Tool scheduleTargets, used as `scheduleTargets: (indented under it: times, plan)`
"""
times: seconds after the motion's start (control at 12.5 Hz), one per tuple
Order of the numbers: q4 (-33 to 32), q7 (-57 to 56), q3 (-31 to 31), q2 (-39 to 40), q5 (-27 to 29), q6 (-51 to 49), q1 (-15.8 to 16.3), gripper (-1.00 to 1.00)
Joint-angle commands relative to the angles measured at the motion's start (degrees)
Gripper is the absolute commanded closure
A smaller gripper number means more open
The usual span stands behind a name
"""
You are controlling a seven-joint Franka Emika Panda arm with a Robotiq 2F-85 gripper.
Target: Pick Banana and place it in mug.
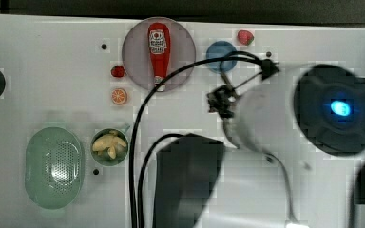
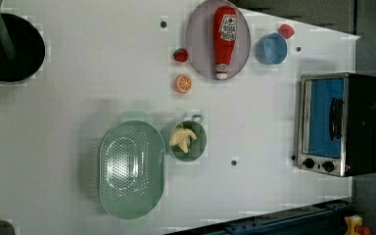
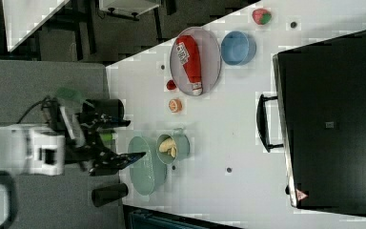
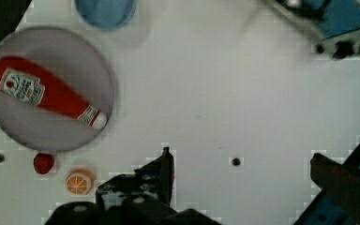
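Glossy, probably plastic perforated dish [image 2: 127, 171], brushed-metal toaster oven [image 2: 340, 125], smooth matt white table [image 2: 103, 58].

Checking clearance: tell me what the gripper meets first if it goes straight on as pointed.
In the wrist view the gripper, jaws open, frames bare table beside a small dark hole: likely that first, though depth is unclear.

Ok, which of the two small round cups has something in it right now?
The teal-green mug, beside the perforated oval dish: the banana lies inside it. The blue cup near the ketchup plate looks empty.
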Motion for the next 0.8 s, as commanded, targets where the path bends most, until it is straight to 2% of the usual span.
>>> scheduleTargets:
  times: [0.08, 0.8]
  plan:
    - [0.57, -0.87, 1.96, -2.25, -0.95, -3.02, 2.34, -1.0]
    - [0.22, -0.88, 1.43, -1.8, -0.95, -2.84, 2.37, -1.0]
